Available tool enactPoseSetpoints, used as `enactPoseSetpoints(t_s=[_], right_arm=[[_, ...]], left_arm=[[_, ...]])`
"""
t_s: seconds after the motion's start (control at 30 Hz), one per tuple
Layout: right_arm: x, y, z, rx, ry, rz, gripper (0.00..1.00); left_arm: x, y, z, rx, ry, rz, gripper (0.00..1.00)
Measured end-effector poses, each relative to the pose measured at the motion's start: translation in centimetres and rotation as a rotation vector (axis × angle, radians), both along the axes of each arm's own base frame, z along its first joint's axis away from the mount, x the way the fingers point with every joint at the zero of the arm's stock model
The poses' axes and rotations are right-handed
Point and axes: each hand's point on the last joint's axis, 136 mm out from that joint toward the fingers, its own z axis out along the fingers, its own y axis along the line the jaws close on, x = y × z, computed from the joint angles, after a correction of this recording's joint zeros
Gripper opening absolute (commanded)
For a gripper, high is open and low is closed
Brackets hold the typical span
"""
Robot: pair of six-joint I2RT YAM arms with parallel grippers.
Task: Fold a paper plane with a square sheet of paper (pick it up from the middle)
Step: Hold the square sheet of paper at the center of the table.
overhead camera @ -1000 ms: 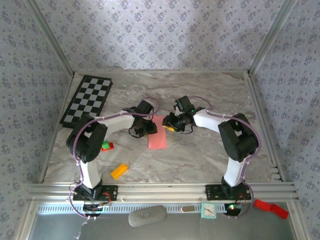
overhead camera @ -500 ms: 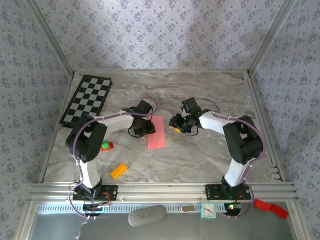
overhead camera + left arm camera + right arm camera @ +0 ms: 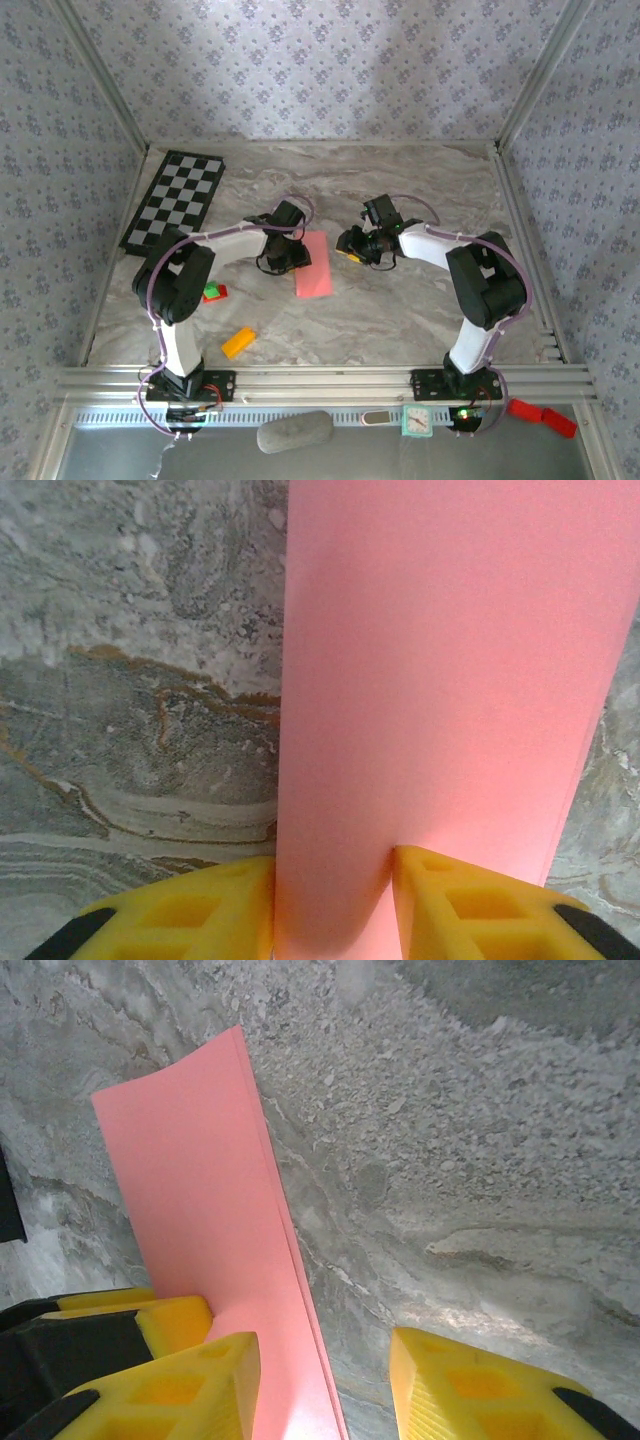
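Salmon-pink paper (image 3: 314, 265), yellow pincer fingers (image 3: 470, 915), grey marbled table (image 3: 400, 310), black-and-white checkerboard (image 3: 175, 198).

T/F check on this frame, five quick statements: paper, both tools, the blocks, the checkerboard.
1. The paper is folded into a long strip. True.
2. The left tool has its fingers on either side of the paper. True.
3. The right tool grips the paper. False: its fingers stand apart over bare table, the paper's edge beside one finger.
4. The orange block lies on the checkerboard. False: it lies on the table near the left arm's base, far from the board.
5. The red-and-green block sits on the paper. False: it sits apart, by the left arm.
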Motion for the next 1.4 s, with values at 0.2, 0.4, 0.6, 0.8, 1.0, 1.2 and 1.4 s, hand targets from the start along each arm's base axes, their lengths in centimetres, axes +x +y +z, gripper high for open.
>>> enactPoseSetpoints(t_s=[0.2, 0.4, 0.6, 0.8, 1.0, 1.2, 1.4], right_arm=[[-0.3, 0.6, 0.2, 0.011, -0.002, 0.02, 0.41], [-0.8, 1.2, 0.2, 0.015, -0.001, 0.037, 0.41], [-0.9, 1.5, 0.1, 0.019, 0.0, 0.049, 0.41], [-1.0, 2.3, -0.2, 0.029, 0.008, 0.074, 0.4], [-0.9, 3.5, -0.2, 0.048, 0.008, 0.111, 0.38], [-0.8, 4.5, -0.6, 0.057, 0.015, 0.139, 0.35], [-0.8, 5.3, -1.1, 0.062, 0.026, 0.16, 0.29]], left_arm=[[0.0, -0.2, 0.0, -0.003, 0.003, -0.009, 0.4], [0.0, -0.2, 0.0, 0.002, 0.007, -0.018, 0.4], [-0.1, -0.1, -0.1, 0.006, 0.006, -0.031, 0.38], [-0.1, -0.2, -0.1, 0.009, 0.012, -0.035, 0.39], [-0.1, -0.2, -0.2, 0.012, 0.017, -0.034, 0.39], [-0.1, -0.2, -0.2, 0.011, 0.017, -0.034, 0.39], [-0.1, -0.2, -0.2, 0.012, 0.018, -0.034, 0.39]])
